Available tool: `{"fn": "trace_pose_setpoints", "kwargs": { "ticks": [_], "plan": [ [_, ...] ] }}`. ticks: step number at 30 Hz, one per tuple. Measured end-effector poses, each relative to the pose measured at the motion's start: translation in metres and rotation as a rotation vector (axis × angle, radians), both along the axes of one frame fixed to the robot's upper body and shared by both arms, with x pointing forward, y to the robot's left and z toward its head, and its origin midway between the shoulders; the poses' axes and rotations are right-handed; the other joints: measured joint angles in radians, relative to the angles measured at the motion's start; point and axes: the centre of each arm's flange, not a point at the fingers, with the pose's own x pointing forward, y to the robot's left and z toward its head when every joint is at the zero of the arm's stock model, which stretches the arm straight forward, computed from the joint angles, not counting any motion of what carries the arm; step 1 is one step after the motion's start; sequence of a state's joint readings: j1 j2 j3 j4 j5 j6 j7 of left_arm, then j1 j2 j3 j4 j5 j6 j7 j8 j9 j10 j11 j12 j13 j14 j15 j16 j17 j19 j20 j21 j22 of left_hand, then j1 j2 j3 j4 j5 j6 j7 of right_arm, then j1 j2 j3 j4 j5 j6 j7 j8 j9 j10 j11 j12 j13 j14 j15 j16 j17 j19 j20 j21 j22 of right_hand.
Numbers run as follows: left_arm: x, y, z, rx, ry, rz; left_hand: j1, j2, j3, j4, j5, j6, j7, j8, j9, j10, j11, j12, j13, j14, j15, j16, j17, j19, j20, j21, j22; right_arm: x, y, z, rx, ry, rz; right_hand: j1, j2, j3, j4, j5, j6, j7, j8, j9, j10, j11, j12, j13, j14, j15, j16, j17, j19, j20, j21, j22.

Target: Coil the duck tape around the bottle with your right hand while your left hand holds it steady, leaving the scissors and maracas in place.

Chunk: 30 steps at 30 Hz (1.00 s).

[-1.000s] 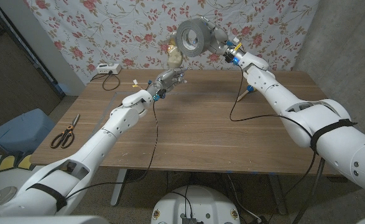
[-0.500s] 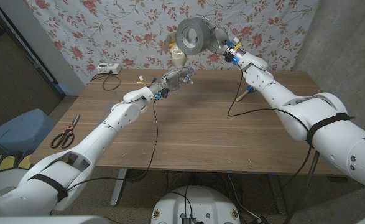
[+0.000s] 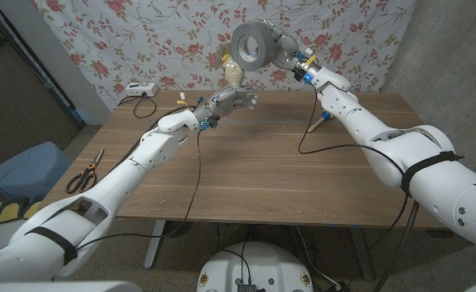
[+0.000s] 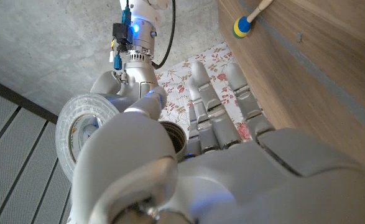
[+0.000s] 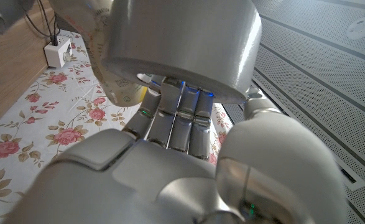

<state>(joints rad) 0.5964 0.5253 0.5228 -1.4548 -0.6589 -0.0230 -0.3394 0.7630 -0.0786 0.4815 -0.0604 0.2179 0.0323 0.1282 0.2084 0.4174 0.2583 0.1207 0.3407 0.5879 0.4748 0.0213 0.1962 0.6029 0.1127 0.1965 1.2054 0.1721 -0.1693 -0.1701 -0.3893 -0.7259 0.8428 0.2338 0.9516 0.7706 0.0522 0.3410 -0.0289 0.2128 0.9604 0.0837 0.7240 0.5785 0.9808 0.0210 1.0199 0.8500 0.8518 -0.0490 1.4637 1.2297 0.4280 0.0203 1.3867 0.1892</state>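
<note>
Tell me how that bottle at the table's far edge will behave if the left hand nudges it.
The bottle is held in the left hand above the table, so it would probably move with the hand rather than tip over. It looks like light plastic. The left hand is already around it, so a careless move risks knocking it.

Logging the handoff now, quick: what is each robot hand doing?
Left robot hand: closed around the bottle, holding it.
Right robot hand: holding the duct tape roll.
</note>
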Motion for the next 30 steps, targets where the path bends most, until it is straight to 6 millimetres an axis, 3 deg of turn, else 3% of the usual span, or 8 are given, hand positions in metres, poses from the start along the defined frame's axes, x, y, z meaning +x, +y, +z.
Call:
{"fn": "trace_pose_setpoints", "kwargs": {
  "ticks": [3, 6, 10, 14, 18, 26, 30],
  "plan": [
    [-0.004, 0.004, 0.0, 0.024, -0.04, 0.08, -0.037, -0.081, -0.115, -0.014, 0.051, -0.146, -0.008, -0.024, -0.054, -0.146, 0.063, -0.103, -0.043, -0.172, 0.062, -0.008, -0.098, -0.064, 0.013, -0.095, 0.0, -0.002, -0.001, 0.0, 0.001, -0.004, -0.001, -0.004, 0.004, 0.0, 0.0, 0.0, -0.002, -0.002, 0.004, 0.002, 0.0, 0.0, 0.007, 0.0, 0.0, 0.0, 0.0, -0.001, 0.0, 0.0, 0.004, 0.0],
    [-0.008, 0.008, -0.002, 0.019, -0.058, 0.133, -0.054, -0.096, -0.229, -0.032, 0.105, -0.198, -0.007, -0.024, -0.098, -0.237, 0.091, -0.138, -0.066, -0.261, 0.094, -0.008, -0.174, -0.089, 0.016, -0.17, 0.003, -0.003, -0.002, -0.001, 0.004, -0.005, -0.002, -0.004, 0.004, 0.0, 0.0, 0.0, -0.003, -0.003, 0.014, -0.004, 0.0, 0.0, 0.01, -0.002, 0.0, 0.0, 0.0, 0.0, 0.0, 0.0, 0.008, 0.0],
    [-0.011, 0.014, -0.004, -0.01, -0.063, 0.175, -0.061, -0.095, -0.3, -0.035, 0.137, -0.199, -0.008, -0.009, -0.131, -0.24, 0.094, -0.134, -0.083, -0.272, 0.094, 0.008, -0.225, -0.089, 0.015, -0.212, 0.004, -0.006, -0.005, -0.001, 0.011, -0.008, -0.003, -0.004, 0.004, 0.0, 0.0, 0.0, -0.003, -0.003, 0.017, -0.005, 0.0, 0.0, 0.011, -0.003, 0.0, 0.0, 0.005, 0.0, 0.0, 0.0, 0.012, 0.0],
    [-0.013, 0.016, -0.003, -0.054, -0.06, 0.158, -0.063, 0.027, -0.312, -0.008, 0.107, -0.096, -0.01, 0.021, -0.174, -0.137, 0.077, -0.105, -0.115, -0.193, 0.071, 0.045, -0.283, -0.024, 0.015, -0.247, 0.008, -0.008, -0.006, -0.001, 0.01, -0.017, -0.002, -0.004, 0.004, 0.0, 0.0, 0.0, -0.003, -0.003, 0.018, -0.005, 0.0, 0.0, 0.011, -0.007, 0.0, 0.0, 0.005, 0.0, 0.0, 0.0, 0.011, -0.003],
    [-0.011, 0.019, -0.014, -0.151, -0.02, 0.124, -0.067, 0.066, -0.307, -0.003, 0.057, -0.021, -0.01, 0.033, -0.192, -0.064, 0.049, -0.089, -0.135, -0.131, 0.046, 0.063, -0.315, 0.008, 0.014, -0.26, 0.011, -0.009, -0.008, -0.001, 0.019, -0.01, -0.007, -0.004, 0.004, 0.0, 0.0, -0.001, -0.003, -0.003, 0.018, -0.005, 0.0, 0.0, 0.011, -0.008, 0.0, 0.0, 0.005, 0.0, 0.0, 0.0, 0.015, -0.003],
    [-0.003, 0.017, -0.024, -0.31, 0.078, -0.001, -0.084, 0.049, -0.322, -0.004, 0.028, -0.003, -0.007, 0.034, -0.199, -0.045, 0.04, -0.085, -0.149, -0.112, 0.032, 0.063, -0.338, 0.032, 0.014, -0.261, 0.012, -0.012, -0.005, -0.002, 0.009, -0.012, 0.004, -0.004, 0.004, 0.0, 0.0, -0.001, -0.003, -0.003, 0.018, -0.007, 0.0, 0.0, 0.011, -0.01, 0.0, 0.0, 0.005, 0.0, -0.005, -0.005, 0.02, -0.003],
    [0.0, 0.013, -0.022, -0.348, 0.105, -0.067, -0.077, 0.007, -0.34, -0.022, 0.017, 0.012, -0.008, 0.034, -0.204, -0.024, 0.028, -0.085, -0.157, -0.094, 0.023, 0.063, -0.354, 0.059, 0.015, -0.266, 0.012, -0.014, -0.003, -0.002, -0.007, -0.018, 0.011, -0.004, 0.004, 0.0, 0.0, -0.001, -0.003, -0.003, 0.018, -0.005, 0.0, 0.0, 0.011, -0.009, 0.0, 0.0, 0.006, 0.0, -0.006, -0.005, 0.023, -0.003]
  ]
}}
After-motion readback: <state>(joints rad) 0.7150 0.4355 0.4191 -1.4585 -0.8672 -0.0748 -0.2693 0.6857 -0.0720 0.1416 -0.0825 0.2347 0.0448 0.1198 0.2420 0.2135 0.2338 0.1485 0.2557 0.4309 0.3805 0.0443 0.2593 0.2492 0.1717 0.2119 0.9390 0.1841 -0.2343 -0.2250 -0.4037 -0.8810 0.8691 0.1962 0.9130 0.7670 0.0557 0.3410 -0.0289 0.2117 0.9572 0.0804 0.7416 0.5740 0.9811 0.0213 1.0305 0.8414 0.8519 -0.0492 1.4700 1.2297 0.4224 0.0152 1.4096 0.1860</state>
